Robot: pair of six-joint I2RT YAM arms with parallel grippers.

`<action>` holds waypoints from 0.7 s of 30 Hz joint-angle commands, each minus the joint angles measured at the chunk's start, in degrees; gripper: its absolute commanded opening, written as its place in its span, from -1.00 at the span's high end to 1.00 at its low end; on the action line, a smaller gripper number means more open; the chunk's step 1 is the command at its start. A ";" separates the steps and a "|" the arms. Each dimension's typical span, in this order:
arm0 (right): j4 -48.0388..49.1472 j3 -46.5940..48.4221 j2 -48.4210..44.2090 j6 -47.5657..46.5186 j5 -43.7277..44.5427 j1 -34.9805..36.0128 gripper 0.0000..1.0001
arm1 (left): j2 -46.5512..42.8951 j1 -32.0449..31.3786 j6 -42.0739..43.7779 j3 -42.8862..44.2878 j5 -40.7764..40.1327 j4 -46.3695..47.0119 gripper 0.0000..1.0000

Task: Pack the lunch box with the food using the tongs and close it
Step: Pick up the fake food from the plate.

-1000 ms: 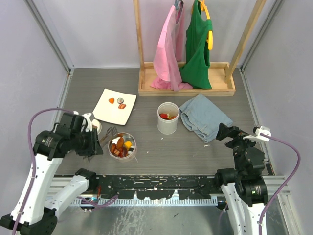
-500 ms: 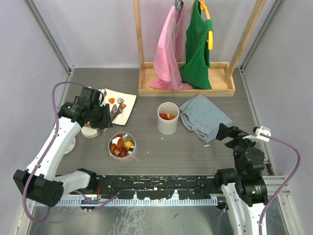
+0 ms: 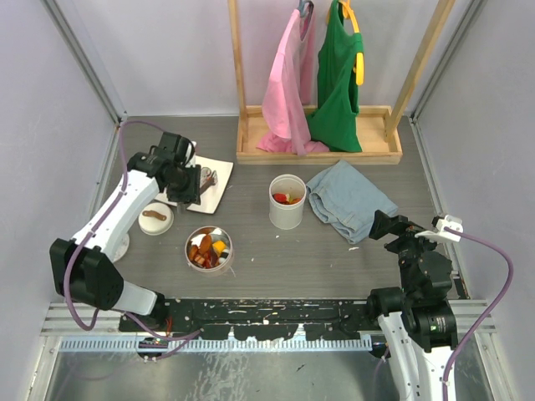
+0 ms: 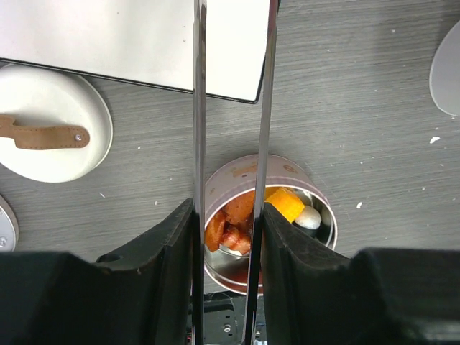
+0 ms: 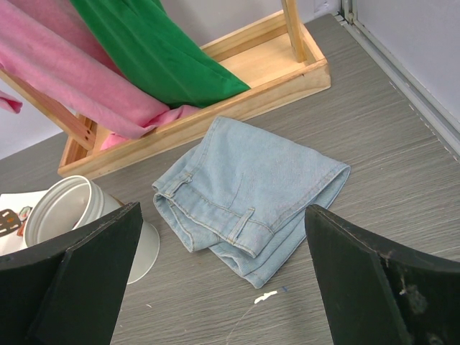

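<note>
Change noted: within the last second the left arm has swung away from the lunch box (image 3: 209, 248), which sits toward the near edge of the table (image 3: 276, 263), and out over the white plate (image 4: 108, 36) toward the far-left corner, taking the tongs (image 4: 199, 108) with it. The left gripper (image 4: 228, 208) is clamped partway closed on the tongs, one finger pressing each metal arm from outside. The two arms run almost parallel with a clear gap, and nothing shows in that gap, though the tips lie beyond the wrist view. Judgement: the arm is placed for a further pick from the plate; what remains there is mostly hidden under the gripper. The lunch box is a low round tin, open, with food (image 4: 286, 203) in orange, red, yellow and white packed close inside. Its lid (image 3: 155, 218), white with a brown strap, lies flat to the left of the box and apart from it, so closing is not yet done. A tall white pot (image 3: 287, 201) at mid-table also shows coloured pieces. The right gripper (image 5: 223, 212) stands fully open, holding nothing, facing the folded jeans (image 5: 251, 180).
</note>
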 commanded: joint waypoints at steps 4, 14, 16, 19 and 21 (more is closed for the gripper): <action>3.31 0.28 -0.22 -0.41 0.52 0.34 -1.00 | 1.45 -0.05 3.56 2.91 -3.69 2.77 0.20; 3.45 0.26 0.16 -0.59 0.38 0.32 -1.00 | 4.13 0.99 5.60 3.03 -3.50 4.04 0.16; 3.41 0.26 0.07 -0.54 0.59 0.34 -1.00 | 4.86 1.20 5.81 3.41 -3.16 4.01 0.17; 3.32 0.24 0.13 -0.52 0.68 0.35 -1.00 | 6.01 1.74 6.12 3.99 -2.71 4.04 0.17; 3.32 0.26 0.06 -0.46 0.69 0.35 -1.00 | 6.70 1.89 6.19 4.51 -2.10 4.12 0.17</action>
